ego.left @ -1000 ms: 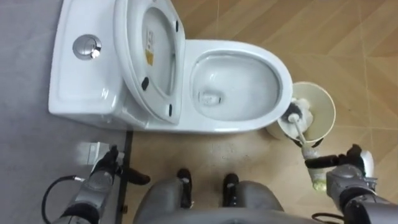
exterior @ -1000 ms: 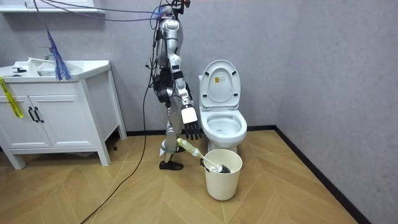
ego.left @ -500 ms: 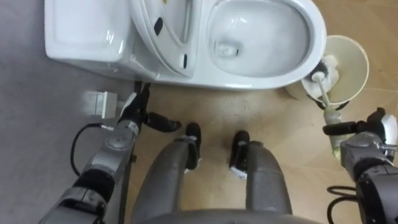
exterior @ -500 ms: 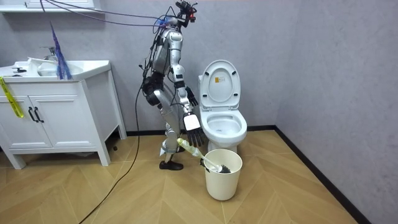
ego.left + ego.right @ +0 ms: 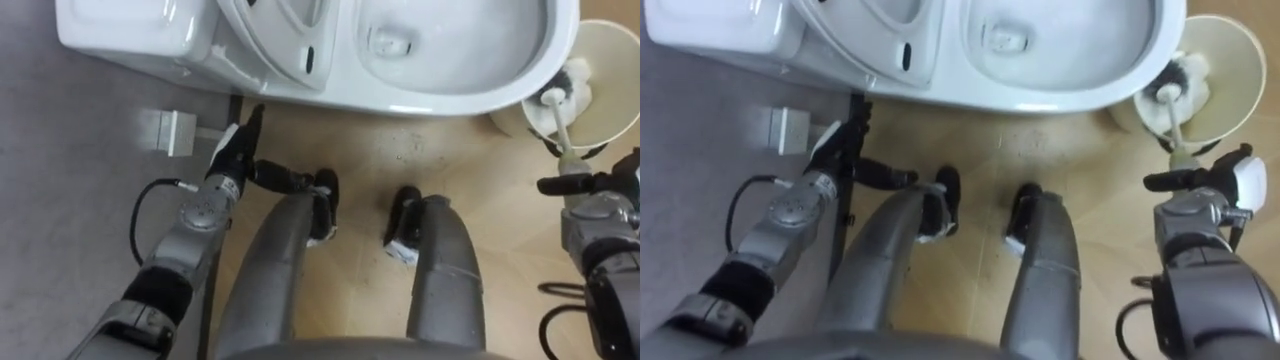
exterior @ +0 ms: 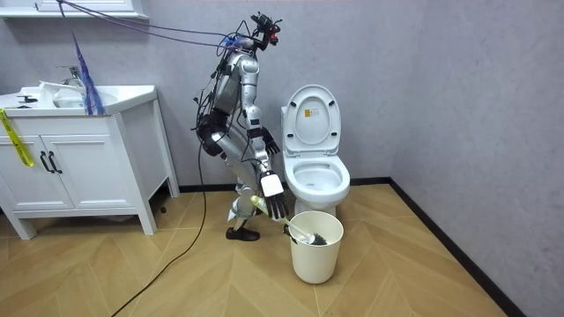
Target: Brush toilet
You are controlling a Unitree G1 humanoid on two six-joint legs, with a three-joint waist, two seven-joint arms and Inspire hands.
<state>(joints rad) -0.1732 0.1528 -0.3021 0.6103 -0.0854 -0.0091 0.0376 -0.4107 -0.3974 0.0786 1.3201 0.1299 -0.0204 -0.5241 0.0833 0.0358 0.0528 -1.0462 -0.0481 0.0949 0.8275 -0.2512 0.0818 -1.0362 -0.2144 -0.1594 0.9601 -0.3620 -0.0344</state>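
The white toilet (image 5: 470,100) stands in front of me with its seat and lid (image 5: 285,45) raised. To its right is a cream bucket (image 5: 615,45). The toilet brush (image 5: 562,125) leans in it, dark head down, handle slanting out toward me. My right hand (image 5: 598,205) is at the near end of that handle, fingers straight and thumb pointing left. In the room view this hand (image 6: 275,201) hangs with straight fingers in front of the handle (image 6: 261,204). My left hand (image 5: 232,158) is open, pointing at the toilet's base, holding nothing.
A small white box (image 5: 168,130) sits by the foot of the grey wall, left of my left hand. In the room view a white vanity cabinet (image 6: 79,158) stands at the left, and I stand bent forward between it and the toilet (image 6: 315,180).
I have bent further forward, so the eye views have slid toward me. My right hand has come down to the brush handle. The left arm reaches further toward the toilet base.
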